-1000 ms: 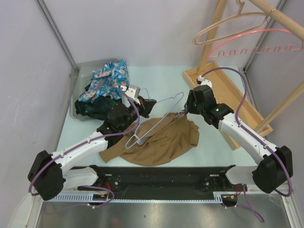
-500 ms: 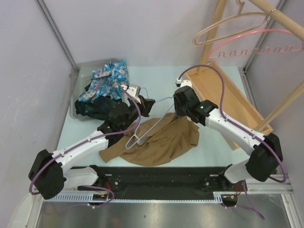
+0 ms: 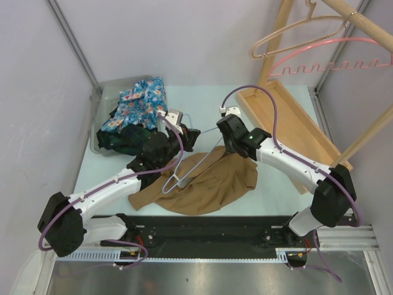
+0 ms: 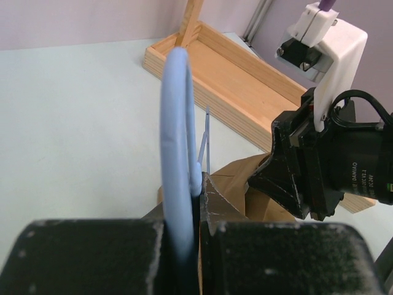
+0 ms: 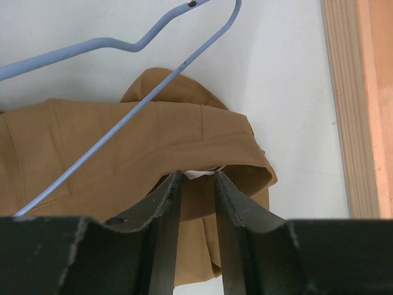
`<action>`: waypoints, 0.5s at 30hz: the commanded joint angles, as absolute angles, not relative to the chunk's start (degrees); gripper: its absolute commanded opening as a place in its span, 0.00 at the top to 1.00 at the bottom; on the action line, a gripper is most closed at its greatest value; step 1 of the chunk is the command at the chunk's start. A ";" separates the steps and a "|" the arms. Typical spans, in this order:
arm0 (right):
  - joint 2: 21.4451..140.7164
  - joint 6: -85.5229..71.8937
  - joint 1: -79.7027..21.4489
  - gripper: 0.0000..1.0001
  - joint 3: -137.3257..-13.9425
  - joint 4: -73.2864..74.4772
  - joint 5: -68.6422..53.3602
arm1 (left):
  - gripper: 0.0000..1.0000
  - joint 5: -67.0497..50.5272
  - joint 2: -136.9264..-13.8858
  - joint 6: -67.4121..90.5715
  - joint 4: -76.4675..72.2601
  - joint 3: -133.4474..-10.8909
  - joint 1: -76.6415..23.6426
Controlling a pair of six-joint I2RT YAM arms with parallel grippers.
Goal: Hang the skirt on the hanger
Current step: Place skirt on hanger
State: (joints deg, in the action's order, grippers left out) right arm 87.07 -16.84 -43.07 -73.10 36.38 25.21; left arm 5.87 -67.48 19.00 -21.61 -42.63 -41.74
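Currently the left gripper is clamped tight on the hook end of the light-blue wire hanger, with no gap left between its fingers. The hanger body slants down over the tan fabric skirt. The skirt lies crumpled on the pale green table, centre-near, in front of both arms. The right gripper sits at the skirt's far right edge. Its fingers are narrow and still closing on a raised fold of the waistband, with a white tag showing between them. One hanger arm crosses that fold just beside the right fingertips. The wooden rack base is at far right. The grey plastic bin of clothes is at far left.
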 commanded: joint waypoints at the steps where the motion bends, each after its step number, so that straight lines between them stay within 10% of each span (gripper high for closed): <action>1: 87.63 -16.79 -43.42 0.68 -75.50 35.69 26.54 | 1.00 6.24 -67.59 18.90 -22.59 -45.53 -42.10; 15: 90.18 -20.47 -42.98 1.00 -75.50 32.52 29.09 | 1.00 6.15 -67.59 18.90 -21.97 -45.70 -42.19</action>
